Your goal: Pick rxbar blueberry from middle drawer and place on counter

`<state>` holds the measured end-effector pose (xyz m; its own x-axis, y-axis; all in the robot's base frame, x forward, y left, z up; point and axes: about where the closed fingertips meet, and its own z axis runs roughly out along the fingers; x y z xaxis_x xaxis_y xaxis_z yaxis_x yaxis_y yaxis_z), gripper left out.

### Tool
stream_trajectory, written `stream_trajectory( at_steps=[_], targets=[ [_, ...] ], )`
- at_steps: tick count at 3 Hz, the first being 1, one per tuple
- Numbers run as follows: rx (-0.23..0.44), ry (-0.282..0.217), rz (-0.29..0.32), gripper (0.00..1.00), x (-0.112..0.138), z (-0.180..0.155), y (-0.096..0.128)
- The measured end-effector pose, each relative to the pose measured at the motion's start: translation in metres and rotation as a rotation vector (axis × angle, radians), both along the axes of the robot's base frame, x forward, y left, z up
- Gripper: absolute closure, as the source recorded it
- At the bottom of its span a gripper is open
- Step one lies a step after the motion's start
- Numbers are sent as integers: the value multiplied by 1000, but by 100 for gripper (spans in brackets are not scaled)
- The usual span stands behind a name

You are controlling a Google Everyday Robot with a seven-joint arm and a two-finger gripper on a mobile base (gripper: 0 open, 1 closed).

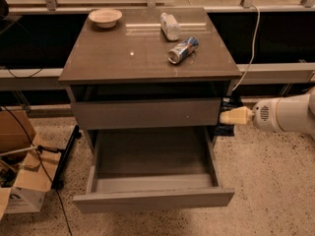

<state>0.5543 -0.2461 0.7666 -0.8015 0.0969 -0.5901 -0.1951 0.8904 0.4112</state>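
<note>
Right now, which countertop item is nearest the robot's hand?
The blue-silver can; bottle and bowl sit farther from the gripper, above the closed drawer.

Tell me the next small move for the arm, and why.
Probably raise the gripper straight up. It sits right of the cabinet, below the edge of the counter, apparently shut on the dark rxbar blueberry, while the middle drawer lies open and bare. Clearing that edge first lets the bar swing over the free front area, short of the can.
</note>
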Motion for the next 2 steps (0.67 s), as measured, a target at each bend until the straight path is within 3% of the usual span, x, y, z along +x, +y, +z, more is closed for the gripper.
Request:
stream_trajectory(
  at_steps=[1, 2],
  targets=[
    [6, -59, -22, 100, 17, 8, 7],
    [5, -203, -6, 100, 47, 44, 19]
  ],
)
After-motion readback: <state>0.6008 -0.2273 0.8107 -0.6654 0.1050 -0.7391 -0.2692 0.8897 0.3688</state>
